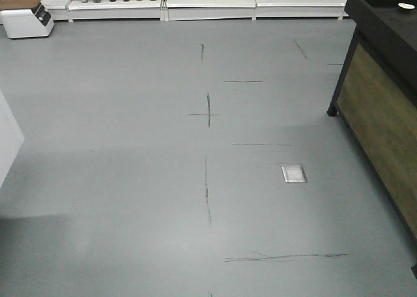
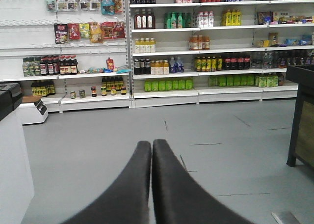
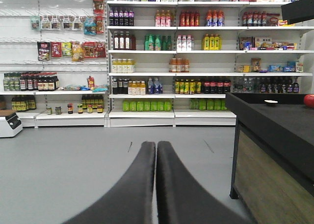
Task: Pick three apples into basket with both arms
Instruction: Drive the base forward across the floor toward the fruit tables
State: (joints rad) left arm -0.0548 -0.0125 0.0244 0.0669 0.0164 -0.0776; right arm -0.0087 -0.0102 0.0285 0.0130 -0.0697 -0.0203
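Note:
My left gripper (image 2: 151,142) is shut with nothing between its dark fingers, pointing over the grey floor toward the shelves. My right gripper (image 3: 156,144) is likewise shut and holds nothing. One red apple (image 3: 309,100) shows at the far right edge of the right wrist view, resting on the black counter top (image 3: 279,117). The basket is out of view. Neither arm appears in the front view.
A black counter with wood-panel sides (image 1: 381,114) stands at the right. Store shelves with bottles (image 2: 196,52) line the back wall. A white box-shaped device (image 1: 26,20) sits on the floor far left. A metal floor plate (image 1: 294,174) lies in the grey floor.

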